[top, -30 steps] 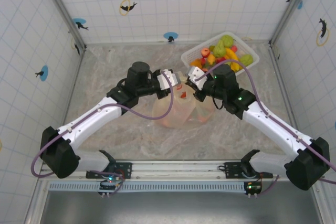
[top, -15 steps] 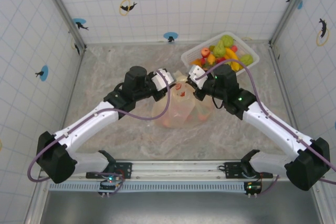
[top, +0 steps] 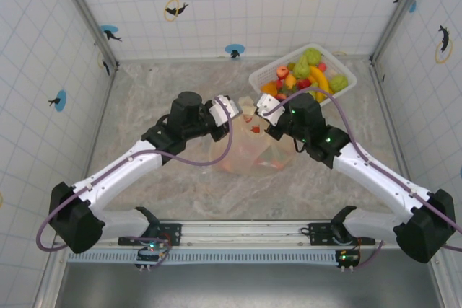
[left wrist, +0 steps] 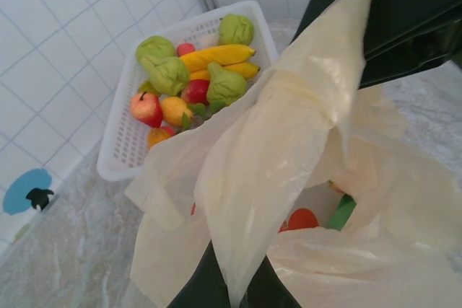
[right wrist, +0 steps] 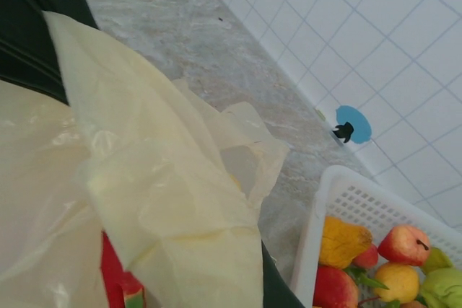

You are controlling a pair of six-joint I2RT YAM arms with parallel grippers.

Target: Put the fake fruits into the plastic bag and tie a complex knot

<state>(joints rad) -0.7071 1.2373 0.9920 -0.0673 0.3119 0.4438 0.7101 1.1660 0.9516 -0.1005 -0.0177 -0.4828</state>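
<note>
Left claw (top: pixel 235 112) and right claw (top: pixel 258 113) are both pinched tight on handle film of the thin translucent cream-yellow plastic bag (top: pixel 249 153). The bag slumps on the grey marbled table (top: pixel 159 84) between the arms, with a few glossy red and orange fake fruits (left wrist: pixel 302 219) inside and most heaped in the white lattice basket (top: pixel 254 77) just behind; no knot yet. Risk: the film looks thin and slick, so too hard a pull apart could tear it or slide it out of a pinch, and tying now would strand the basket's share. Against a second ago, the left claw sits slightly farther left, the gap between claws is wider, and the bag is in the same spot.
</note>
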